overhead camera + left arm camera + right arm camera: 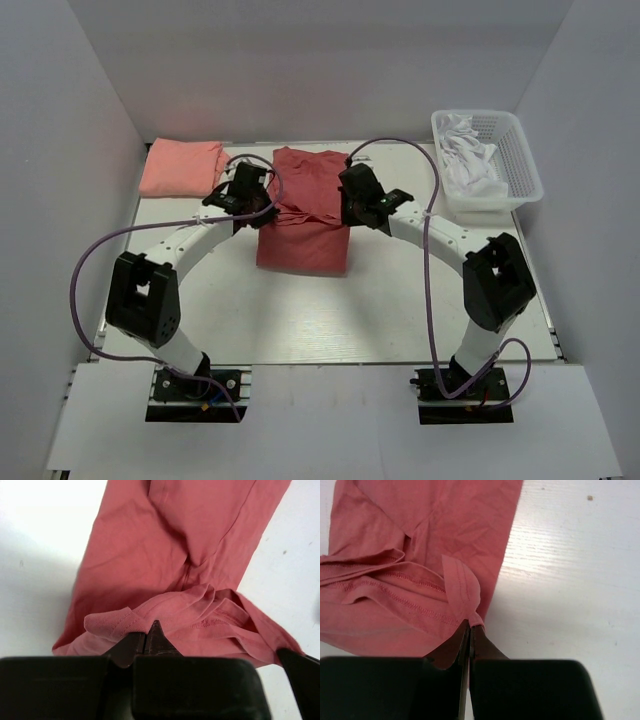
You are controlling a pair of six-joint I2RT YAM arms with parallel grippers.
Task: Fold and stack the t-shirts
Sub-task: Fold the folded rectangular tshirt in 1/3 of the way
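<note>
The creased brick-red t-shirt (305, 245) is being pinched at its bunched, stitched hem by the left tool (150, 631) and the right tool (470, 629), each pressed together on cloth.

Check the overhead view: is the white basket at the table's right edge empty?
No, the white basket holds crumpled white cloth heaped inside it.

- A white, wood-grained rectangular table (300, 320) is carrying everything.
- A dull brick-red cotton t-shirt (305, 250) is lying partly folded on it, midway along the far edge.
- A folded salmon-pink cotton t-shirt (180, 168) is resting at the far left corner.
- A white perforated plastic basket (522, 160) is sitting at the far right corner.
</note>
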